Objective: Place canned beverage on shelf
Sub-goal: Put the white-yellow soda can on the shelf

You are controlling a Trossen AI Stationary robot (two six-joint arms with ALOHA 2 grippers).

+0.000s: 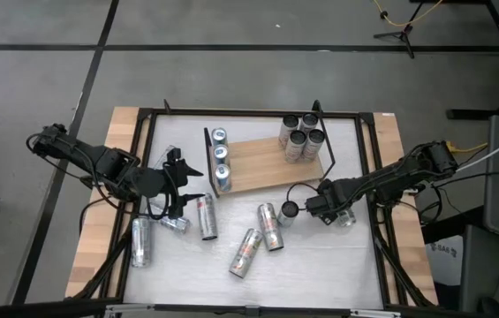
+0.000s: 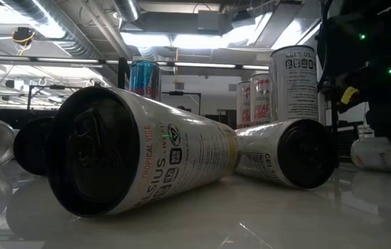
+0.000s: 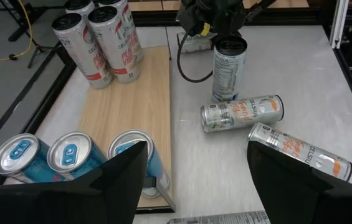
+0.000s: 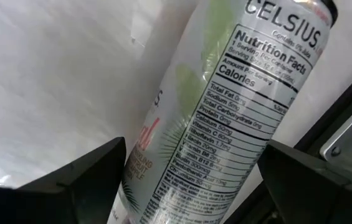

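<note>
The shelf (image 1: 258, 170) is a light wooden board (image 3: 132, 112) in the middle of the table. Three blue-topped cans (image 1: 221, 159) stand on its left end and several white cans (image 1: 300, 137) on its far right corner. My right gripper (image 1: 337, 210) points steeply down at the table's right side, open, with a finger on either side of a white can (image 4: 225, 106) that lies on its side on the table (image 2: 382, 153). My left gripper (image 1: 175, 190) hangs open and empty (image 3: 195, 180) above the table, by the shelf's left end. My right gripper comes from above with one finger (image 4: 88, 177) on each side of the lying can's label (image 4: 182, 162), across the can. I cannot tell whether the fingers touch it. The can rests on its side on the white tabletop.
One can stands upright (image 1: 289, 210) just left of my right gripper. Several cans lie on their sides in front of the shelf (image 1: 269, 226) (image 1: 245, 252) (image 1: 207, 216), and more at the left (image 1: 141, 240). A black frame rail (image 1: 377, 221) runs close beside my right gripper.
</note>
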